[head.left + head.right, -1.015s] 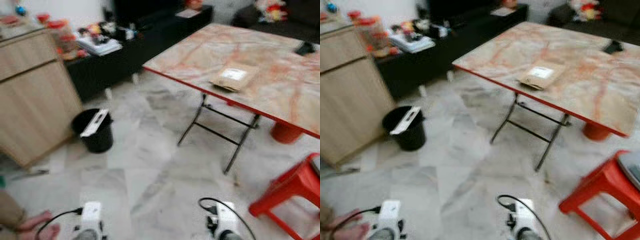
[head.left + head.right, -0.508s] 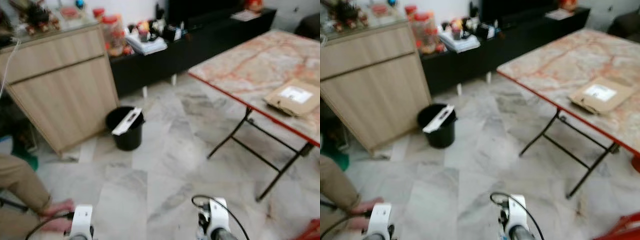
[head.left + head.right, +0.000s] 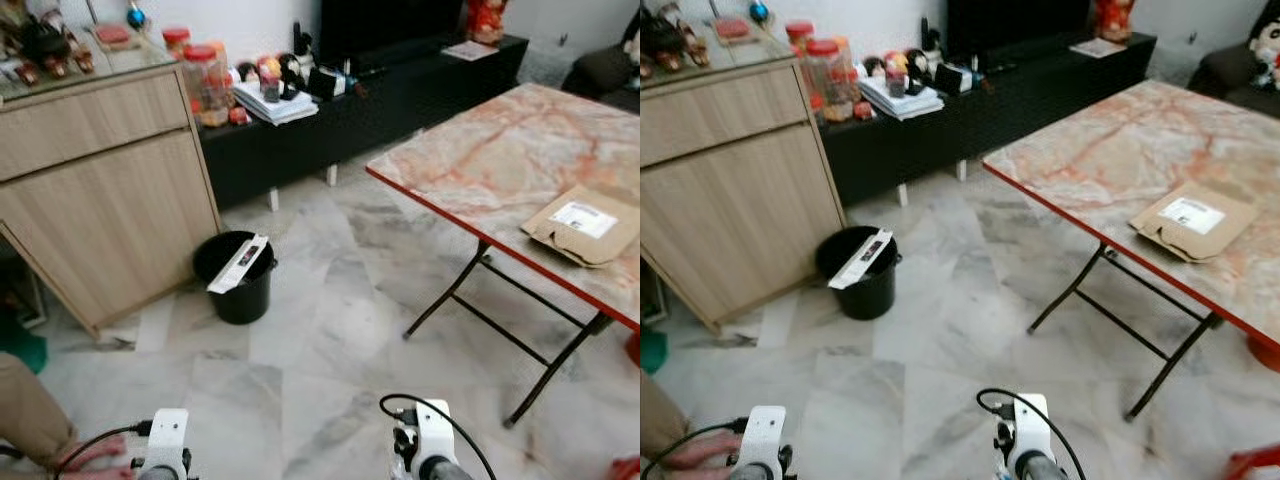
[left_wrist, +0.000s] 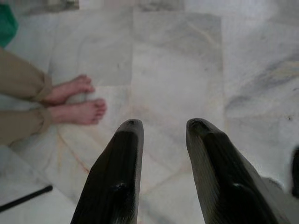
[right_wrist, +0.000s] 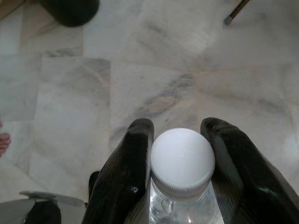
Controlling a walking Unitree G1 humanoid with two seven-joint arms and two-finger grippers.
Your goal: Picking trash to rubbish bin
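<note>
A black rubbish bin stands on the marble floor beside a wooden cabinet, with a flat white-and-black carton sticking out of its rim. My right gripper is shut on a clear plastic bottle with a white cap, held low over the floor; the bin's dark edge is far ahead of it. My left gripper is open with nothing between its fingers, above bare tiles. Both wrists sit at the bottom of the eye views.
A folding table with a marble-pattern top and red edge stands at right, a brown parcel on it. A wooden cabinet and a low black TV bench line the back. A person's bare feet are close on my left.
The camera has swung left and steadied: bin and cabinet have shifted toward the middle, the table to the right, and the red stool has nearly left the picture. Both arms have moved with the camera.
</note>
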